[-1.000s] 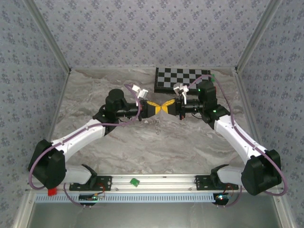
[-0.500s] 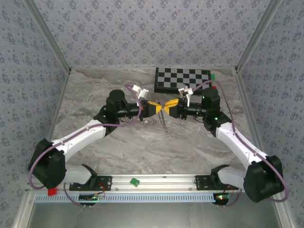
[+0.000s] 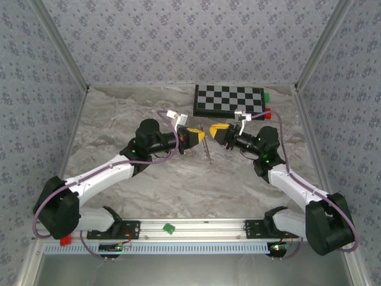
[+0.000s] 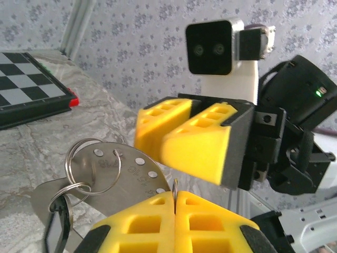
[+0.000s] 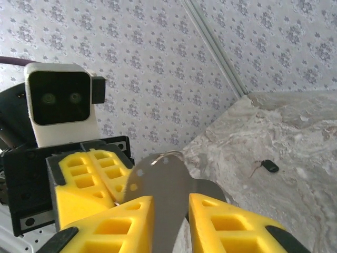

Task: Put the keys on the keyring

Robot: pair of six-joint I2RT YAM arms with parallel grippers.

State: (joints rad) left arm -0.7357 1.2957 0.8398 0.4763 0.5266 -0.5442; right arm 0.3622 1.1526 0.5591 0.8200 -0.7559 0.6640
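My left gripper (image 4: pixel 175 194) is shut, its yellow fingertips pinching the thin wire of the keyring (image 4: pixel 175 185). From the keyring hangs a round metal tag (image 4: pixel 124 171) with small holes. A larger ring (image 4: pixel 90 166) runs through the tag, and a key with a dark head (image 4: pixel 57 227) hangs lower on a small ring. From above, this bunch (image 3: pixel 206 149) dangles between the left gripper (image 3: pixel 200 135) and the right gripper (image 3: pixel 213 128). My right gripper (image 5: pixel 171 203) is open, and the tag (image 5: pixel 166 182) shows through its gap, beyond the fingers. Another small dark-headed key (image 5: pixel 265 166) lies on the marble table.
A chessboard (image 3: pixel 229 99) lies at the back of the table, with a red block (image 3: pixel 267 114) and a green block (image 3: pixel 266 95) at its right end. Another green block (image 3: pixel 169 227) sits on the front rail. Patterned walls close in three sides.
The right gripper was shut against the left one; it has opened and drawn back to the right. The left gripper stays shut, and the tag now hangs free between them.
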